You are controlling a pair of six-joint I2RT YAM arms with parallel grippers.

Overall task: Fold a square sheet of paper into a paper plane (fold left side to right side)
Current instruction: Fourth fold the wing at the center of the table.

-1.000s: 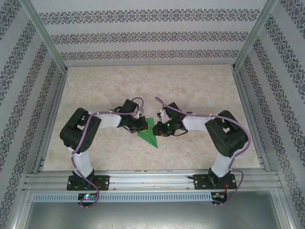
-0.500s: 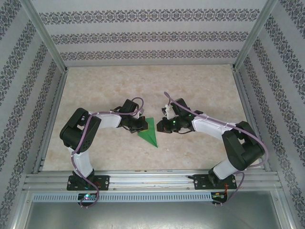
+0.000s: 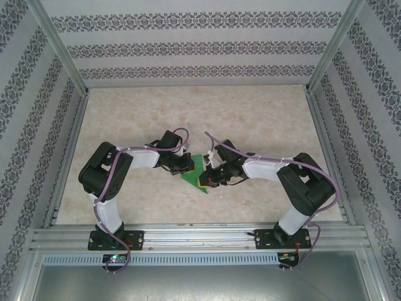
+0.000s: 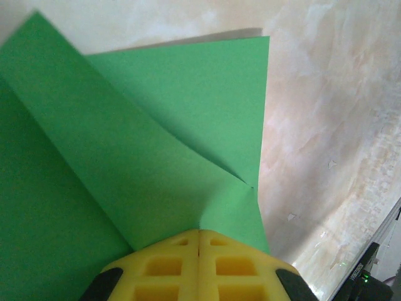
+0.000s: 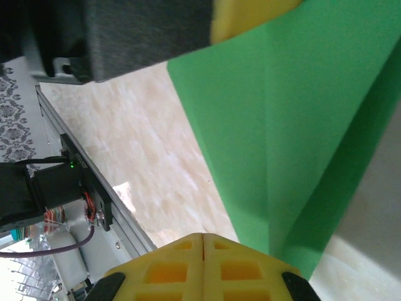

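My left fingers (image 4: 164,268) and right fingers (image 5: 168,271) are each pressed together, tips on the paper plane (image 3: 195,173) in the middle of the counter (image 3: 263,119). It lies between them, its long axis running up-down in the frame with the point toward the bottom. My right fingers sit nearer that point.

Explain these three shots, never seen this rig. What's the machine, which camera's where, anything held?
A left arm and a right arm, both small robots, are bolted at the near edge of a marble-look table. The wide picture is from a camera above and behind them. The two close-ups come from a camera on each wrist. On the table lies one green paper, already folded to a point. The left gripper and right gripper are both shut. Neither seems to hold the paper; they appear to press on it from either side.
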